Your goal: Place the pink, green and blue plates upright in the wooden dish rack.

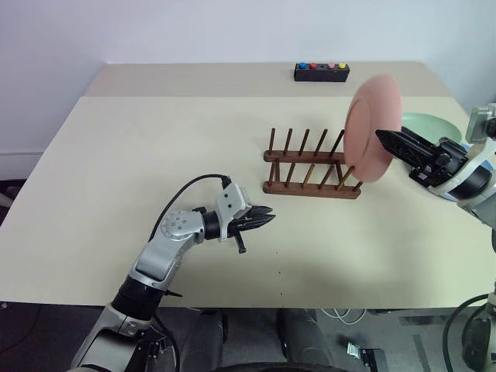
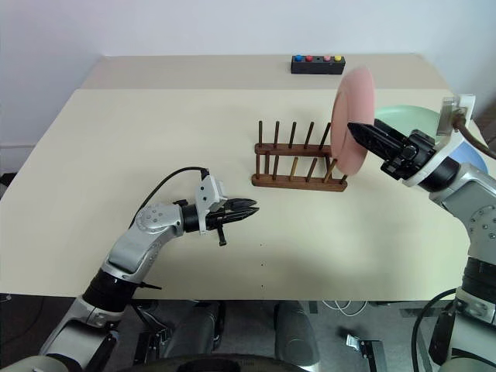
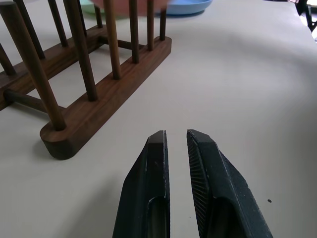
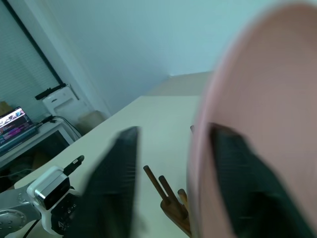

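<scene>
**Upright at the rack's end: the pink plate between parted fingers**

Currently one cream table (image 1: pixel 116 178) is seen, carrying everything else. Three plates are counted. The pink plate (image 1: pixel 373 128) stands on edge at the rack's right end, its lower rim down among the last pegs; whether it rests on the rail cannot be told. One finger of the right gripper (image 2: pixel 364 133) lies across its face, and in the right wrist view the other finger stands well clear, so the fingers are parted around the rim rather than pinched on it. The green plate (image 1: pixel 430 124) lies flat behind those fingers, and the blue plate (image 2: pixel 474 157) is partly hidden beside it.

One wooden dish rack (image 1: pixel 310 167) is seen, with two rows of upright pegs. No other slot holds anything.

One black button box (image 1: pixel 321 72) sits far beyond the fingers.

The left gripper (image 1: pixel 269 217) is closed and empty, its fingertips near the rack's left end without touching.
</scene>
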Robot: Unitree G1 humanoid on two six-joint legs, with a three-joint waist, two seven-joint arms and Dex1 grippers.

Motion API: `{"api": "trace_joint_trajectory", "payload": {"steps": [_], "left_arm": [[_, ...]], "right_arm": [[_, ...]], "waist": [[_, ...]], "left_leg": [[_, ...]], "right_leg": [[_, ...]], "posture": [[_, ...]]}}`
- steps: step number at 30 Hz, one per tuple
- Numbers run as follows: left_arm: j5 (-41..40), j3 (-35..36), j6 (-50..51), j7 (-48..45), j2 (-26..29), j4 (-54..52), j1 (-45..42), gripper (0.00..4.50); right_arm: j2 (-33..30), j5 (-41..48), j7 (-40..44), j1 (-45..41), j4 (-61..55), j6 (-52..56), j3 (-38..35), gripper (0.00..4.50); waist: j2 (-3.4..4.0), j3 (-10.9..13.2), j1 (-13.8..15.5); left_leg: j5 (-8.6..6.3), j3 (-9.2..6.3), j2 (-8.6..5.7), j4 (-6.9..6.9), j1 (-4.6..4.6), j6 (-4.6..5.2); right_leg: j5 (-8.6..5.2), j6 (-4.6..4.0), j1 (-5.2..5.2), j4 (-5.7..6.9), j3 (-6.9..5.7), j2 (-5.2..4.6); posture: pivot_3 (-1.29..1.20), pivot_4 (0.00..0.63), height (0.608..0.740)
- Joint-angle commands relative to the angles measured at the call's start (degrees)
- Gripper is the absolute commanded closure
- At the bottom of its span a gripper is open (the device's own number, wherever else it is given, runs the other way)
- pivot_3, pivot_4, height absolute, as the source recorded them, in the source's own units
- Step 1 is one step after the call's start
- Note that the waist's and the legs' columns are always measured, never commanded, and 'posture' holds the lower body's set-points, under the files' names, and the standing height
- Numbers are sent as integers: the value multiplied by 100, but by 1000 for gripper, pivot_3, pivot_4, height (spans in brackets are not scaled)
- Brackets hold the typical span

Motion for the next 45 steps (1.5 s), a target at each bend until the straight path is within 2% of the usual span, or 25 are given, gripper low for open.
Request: {"api": "trace_joint_trajectory", "payload": {"steps": [1, 2, 8, 11, 14, 21, 23, 26, 31, 38, 45], "left_arm": [[-24, 53, -18, 13, 5, -203, -30, 3902], [-24, 50, -17, 8, 9, -209, -25, 3902], [-25, 41, -8, -3, 25, -244, -2, 3902], [-23, 46, -2, 6, 33, -261, 10, 3902], [-26, 47, 6, 15, 43, -269, 15, 3902], [-18, 43, 1, -7, 35, -190, -44, 3902], [-15, 47, 1, -10, 31, -175, -57, 3902], [-10, 40, 4, -26, 39, -173, -63, 3902], [17, 50, 15, -12, 67, -181, -63, 3902], [23, 83, 73, 84, 127, -315, 54, 3902], [24, 48, 98, 163, 133, -368, 83, 3902]], "right_arm": [[28, -188, -133, -207, -42, -294, -107, 277], [36, -258, -146, -213, -50, -362, -108, 130], [10, -721, -380, -459, 212, -1017, -383, 130], [-184, -1069, -486, -501, 497, -1373, -586, 130], [-521, -1780, -483, -409, 933, -1915, -572, 130], [-1202, -3876, -97, -429, 2569, -3665, 527, 130], [-1243, -4194, -24, -568, 2942, -3956, 762, 130], [-1252, -5071, -3, -852, 3618, -4699, 1509, 130], [-1108, -6301, -304, -1831, 5229, -5848, 2498, 130], [-891, -6998, -573, -2826, 6801, -6452, 3032, 130], [-695, -7436, -905, -3334, 7494, -6505, 3286, 130]], "waist": [[0, 0, -2], [0, 0, 0], [0, 0, 0], [0, 0, 11], [0, 0, 7], [1, -1, -62], [3, 0, -90], [6, 0, -137], [9, 2, -172], [9, 3, -165], [10, 3, -175]], "left_leg": [[0, 0, 0, 0, 0, 0], [0, 0, 0, 0, 0, 0], [0, 1, 0, 0, -1, 0], [0, 1, 0, -1, -1, 0], [0, 3, 0, 0, -2, 0], [0, 9, 0, -4, 4, 0], [0, 10, 1, -5, 6, 0], [0, 11, 0, -5, 3, 0], [0, 15, 0, -7, 4, -1], [0, 15, -1, -9, 1, -1], [0, 15, -2, -9, 2, -1]], "right_leg": [[0, 0, 0, 0, 0, 0], [0, 0, -1, 0, 0, 0], [0, 0, -1, -1, 0, 0], [0, 0, -1, -1, 0, 0], [0, 0, -1, -2, 0, -1], [-1, 0, -2, -2, 4, -1], [-1, 0, -2, -1, 5, 0], [0, 0, -3, -2, 7, -1], [0, 0, -8, 0, 10, -1], [0, 0, -9, -2, 12, -4], [1, 0, -9, -1, 13, -5]], "posture": [[0, 150, 734], [0, 150, 734], [0, 150, 734], [0, 150, 734], [0, 150, 734], [0, 150, 734], [0, 150, 734], [0, 150, 734], [0, 150, 734], [0, 150, 734], [0, 150, 734]]}}
